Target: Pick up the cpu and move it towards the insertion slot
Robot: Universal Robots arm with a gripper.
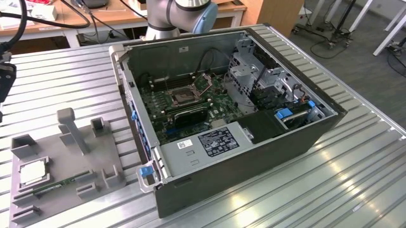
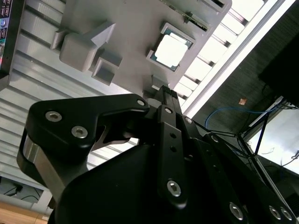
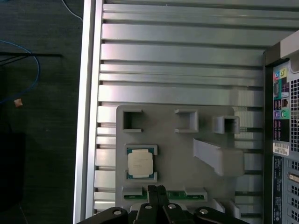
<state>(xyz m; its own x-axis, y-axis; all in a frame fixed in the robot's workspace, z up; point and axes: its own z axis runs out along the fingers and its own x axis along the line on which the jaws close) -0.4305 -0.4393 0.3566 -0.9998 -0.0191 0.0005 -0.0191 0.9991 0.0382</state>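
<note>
Though shut & empty, claw (image 3: 157,189) off tray (image 3: 177,158), cpu (image 3: 140,163) flat w/in pocket rim (image 3: 141,148).

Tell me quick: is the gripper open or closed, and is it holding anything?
Gripper: closed, holding nothing; the chip lies in the grey tray, apart from the gripper.

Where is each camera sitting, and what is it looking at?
Exterior view: off the arm, looking down at the computer case, insertion slot and cpu; the arm shows.
First wrist view: on the wrist, looking straight down at the cpu; gripper shows.
Second wrist view: on the wrist, looking slantwise past the gripper at the cpu.
Shared: all see the cpu.
</note>
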